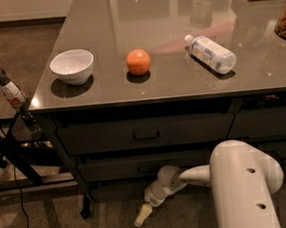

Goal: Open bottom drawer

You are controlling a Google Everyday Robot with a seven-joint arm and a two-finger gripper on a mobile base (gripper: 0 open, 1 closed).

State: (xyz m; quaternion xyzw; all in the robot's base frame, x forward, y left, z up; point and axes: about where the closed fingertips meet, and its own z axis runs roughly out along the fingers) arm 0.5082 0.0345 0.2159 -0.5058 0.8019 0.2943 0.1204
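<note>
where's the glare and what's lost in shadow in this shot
Camera view: glare and reflections streak the glossy tabletop at its far end; the bowl and orange cast soft shadows; the bottom drawer sits in deep shade, the tool low by the floor before it.

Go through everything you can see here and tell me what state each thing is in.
Bowl: upright, empty.
Orange: sitting on the table.
Bottle: lying on its side, capped.
Top drawer: shut.
Middle drawer: shut.
Bottom drawer: looks shut.
Gripper: low by the floor, in front of the drawers.
</note>
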